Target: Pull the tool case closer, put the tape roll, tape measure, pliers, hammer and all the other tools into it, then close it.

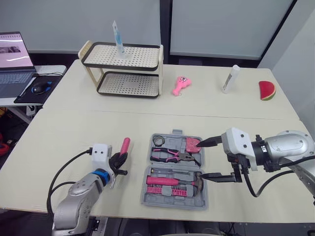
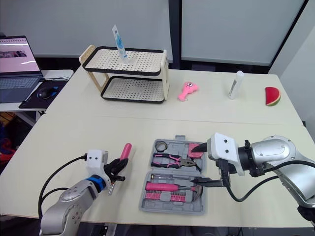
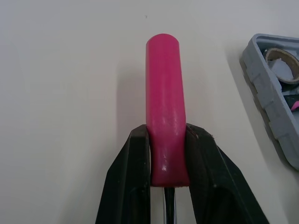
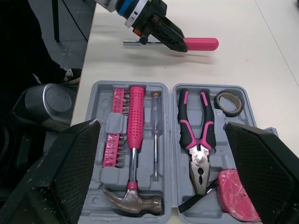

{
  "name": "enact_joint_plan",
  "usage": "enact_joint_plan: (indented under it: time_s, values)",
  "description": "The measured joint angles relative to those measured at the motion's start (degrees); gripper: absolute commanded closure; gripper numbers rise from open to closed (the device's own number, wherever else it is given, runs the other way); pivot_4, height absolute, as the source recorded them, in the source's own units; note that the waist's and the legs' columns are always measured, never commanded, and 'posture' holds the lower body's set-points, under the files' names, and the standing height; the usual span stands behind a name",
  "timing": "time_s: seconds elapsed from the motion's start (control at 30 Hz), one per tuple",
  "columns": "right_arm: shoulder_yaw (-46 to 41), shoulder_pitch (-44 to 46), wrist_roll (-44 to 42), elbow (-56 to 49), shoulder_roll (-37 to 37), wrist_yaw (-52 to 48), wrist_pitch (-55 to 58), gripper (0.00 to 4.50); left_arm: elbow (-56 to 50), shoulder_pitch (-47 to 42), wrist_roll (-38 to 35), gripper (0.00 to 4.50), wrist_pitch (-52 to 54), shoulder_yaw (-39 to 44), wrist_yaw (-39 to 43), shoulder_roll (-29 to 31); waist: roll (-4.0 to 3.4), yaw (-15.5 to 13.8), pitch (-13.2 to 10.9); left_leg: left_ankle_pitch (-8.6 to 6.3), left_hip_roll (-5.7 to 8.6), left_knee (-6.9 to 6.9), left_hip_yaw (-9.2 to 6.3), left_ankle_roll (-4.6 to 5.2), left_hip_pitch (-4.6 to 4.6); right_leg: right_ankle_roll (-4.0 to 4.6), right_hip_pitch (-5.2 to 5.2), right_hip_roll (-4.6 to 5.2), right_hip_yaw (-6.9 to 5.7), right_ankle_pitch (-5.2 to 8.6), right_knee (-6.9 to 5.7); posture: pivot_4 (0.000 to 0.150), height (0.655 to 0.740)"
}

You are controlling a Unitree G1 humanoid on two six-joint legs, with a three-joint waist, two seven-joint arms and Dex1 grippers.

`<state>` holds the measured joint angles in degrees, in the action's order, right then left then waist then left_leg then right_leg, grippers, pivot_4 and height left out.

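Broadly, the trouble from here would come at the tool case [image 4: 163,140], which lies open near the front edge of the counter [image 1: 74,142]. Its trays look nearly full: hammer [image 4: 133,140], pliers [image 4: 196,135], tape measure [image 4: 238,196], tape roll [image 4: 229,102], a slim screwdriver [image 4: 155,135] and a strip of bits [image 4: 114,135] each sit in a moulded seat. I see no plainly free slot, so a tool laid across the others would likely hold the lid off when it is closed.

The right pincer [image 1: 201,160] hovers with its jaws wide apart and empty over the case's right side, one finger to each half. A left arm reaching across could meet it there, and a low finger could catch the rim and shove the case.

The left pincer [image 3: 168,135] is clamped on the pink-handled tool [image 3: 163,93], by its thin metal shaft probably a screwdriver. The fingers [image 3: 128,172] pinch the handle at its shaft end, so most of the handle juts past them. With so little held, it may swing in the grip when lifted, or clip the case wall on the way in.

That tool is outside the case, just to its left. It lies on or barely above the counter; I cannot tell which.
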<state>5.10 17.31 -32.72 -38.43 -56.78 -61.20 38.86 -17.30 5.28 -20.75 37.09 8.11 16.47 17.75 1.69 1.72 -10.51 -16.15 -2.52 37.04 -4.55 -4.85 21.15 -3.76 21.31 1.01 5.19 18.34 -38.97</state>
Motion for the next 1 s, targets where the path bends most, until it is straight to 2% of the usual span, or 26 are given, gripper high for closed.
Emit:
enact_joint_plan:
  time_s: [0.33,0.67,0.73,1.0]
  values:
    - [0.01,0.00,0.04,0.04,-0.54,-0.12,0.00,0.00,1.32,-0.51,3.89,3.87,-0.61,-3.09,-3.41,-2.22,0.00,-0.05,0.00,0.00,0.02,0.00,0.01,0.00,0.01,0.00,0.00,0.00,0.00,0.00,0.03,0.150,0.7350]
    - [0.00,-0.06,0.01,0.02,-0.86,0.01,0.22,0.00,3.71,-1.51,4.14,3.87,-2.61,-3.00,-3.23,-2.54,-0.10,-0.05,0.04,0.00,0.04,-0.01,0.00,0.00,-0.03,-0.01,-0.02,0.00,0.02,0.00,0.03,0.150,0.7350]
    - [0.00,-0.06,0.01,0.02,-0.86,0.04,0.22,0.00,3.76,-1.45,4.09,3.13,-2.78,-2.93,-3.14,-2.54,-0.10,-0.05,0.04,0.00,0.04,-0.01,0.00,0.00,-0.02,-0.01,-0.02,0.00,0.03,0.00,0.04,0.150,0.7350]
    - [-0.13,-0.39,0.00,-0.08,-0.85,0.41,0.23,0.00,0.54,1.93,2.89,0.69,-2.60,-1.94,-0.27,-0.48,-0.10,0.09,0.04,0.00,0.02,-0.05,0.02,0.00,-0.01,0.00,0.02,0.00,0.06,0.01,0.05,0.150,0.7350]
